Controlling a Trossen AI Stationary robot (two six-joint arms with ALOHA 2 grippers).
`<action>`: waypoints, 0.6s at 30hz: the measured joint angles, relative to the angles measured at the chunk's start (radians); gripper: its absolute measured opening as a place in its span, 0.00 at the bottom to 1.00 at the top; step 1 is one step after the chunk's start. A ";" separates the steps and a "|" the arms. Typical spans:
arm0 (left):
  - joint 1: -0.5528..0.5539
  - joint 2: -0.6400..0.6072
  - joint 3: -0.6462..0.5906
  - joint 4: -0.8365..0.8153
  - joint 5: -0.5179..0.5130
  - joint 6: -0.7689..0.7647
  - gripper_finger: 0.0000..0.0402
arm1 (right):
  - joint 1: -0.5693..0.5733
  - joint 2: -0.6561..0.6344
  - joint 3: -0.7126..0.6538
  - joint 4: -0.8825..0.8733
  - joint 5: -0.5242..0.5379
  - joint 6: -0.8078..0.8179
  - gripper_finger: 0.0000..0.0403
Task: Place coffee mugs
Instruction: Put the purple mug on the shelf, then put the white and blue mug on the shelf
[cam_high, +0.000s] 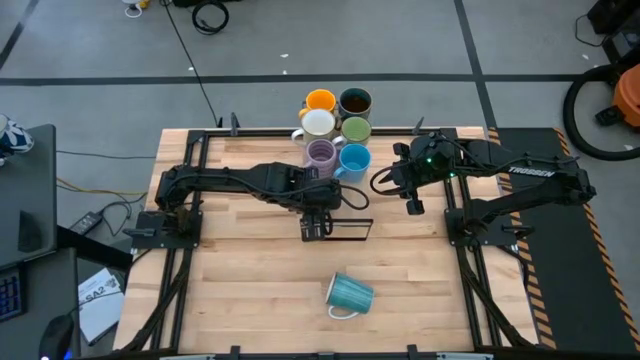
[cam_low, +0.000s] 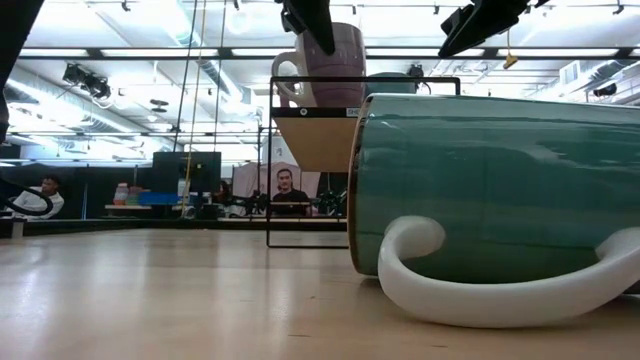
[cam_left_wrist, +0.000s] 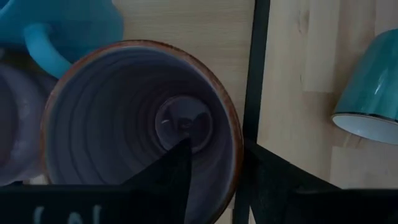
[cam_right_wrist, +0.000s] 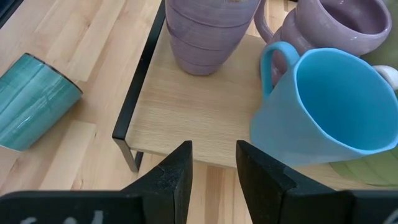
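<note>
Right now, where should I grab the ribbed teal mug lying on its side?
Probably pinch the rim wall of the ribbed teal mug, one finger inside its mouth, from the left arm's side, where it opens. Its handle lies low against the table. The right gripper is open; the left gripper is part open over a lilac mug.

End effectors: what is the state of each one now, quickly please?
Left end effector: part open over the rim of the lilac mug, not holding it.
Right end effector: open, holding nothing, beside the bright blue mug.
</note>
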 joint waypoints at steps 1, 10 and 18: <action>0.000 0.000 0.000 0.000 0.000 0.000 0.35 | 0.000 0.000 0.000 0.000 0.000 0.000 0.32; 0.000 -0.020 0.001 0.021 0.000 0.000 0.35 | 0.000 0.000 0.000 0.000 0.000 0.000 0.32; -0.001 -0.050 0.001 0.053 -0.002 -0.001 0.35 | 0.000 0.000 0.000 0.000 0.000 0.000 0.32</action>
